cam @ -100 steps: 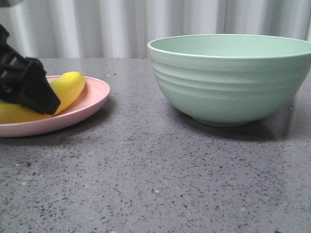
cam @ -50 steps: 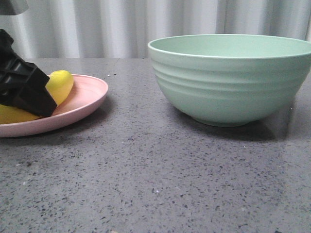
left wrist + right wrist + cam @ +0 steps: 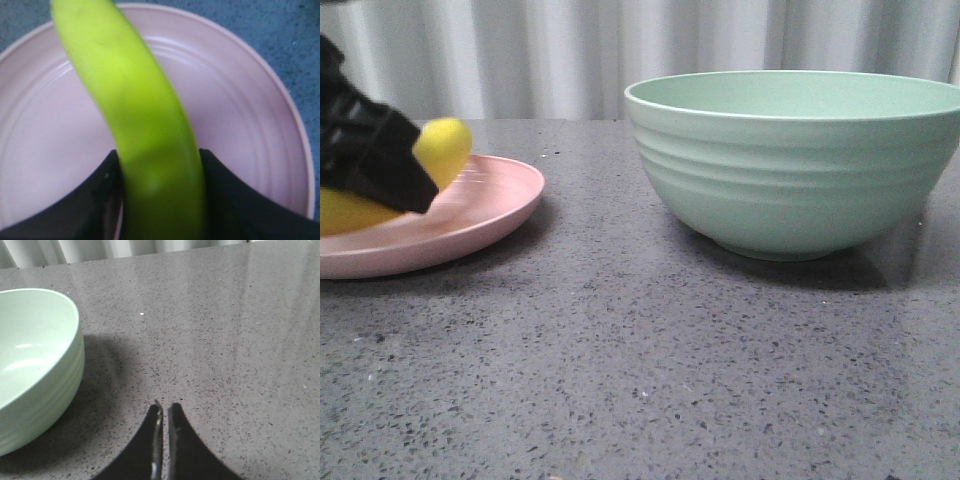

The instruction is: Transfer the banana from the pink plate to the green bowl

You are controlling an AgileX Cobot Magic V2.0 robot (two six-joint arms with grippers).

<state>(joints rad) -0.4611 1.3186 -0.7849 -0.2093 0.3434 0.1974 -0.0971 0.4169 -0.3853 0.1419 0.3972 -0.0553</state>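
Left pincer (image 3: pixel 160 200) clenched on glossy bright yellow curved banana (image 3: pixel 135 115), black fingers (image 3: pixel 97 195) pressing either side. Raised since half a second ago: banana tip (image 3: pixel 442 148) now higher, clear of shallow pale pink round plate (image 3: pixel 485 215) on its near end, rest hidden behind the black pincer (image 3: pixel 370 150). Angled down over plate from the left. Right pincer (image 3: pixel 164 415) shut, holding nothing, above speckled grey counter (image 3: pixel 225 365) beside deep ridged mint-green bowl (image 3: pixel 795 160). Bowl floor hidden in front view.
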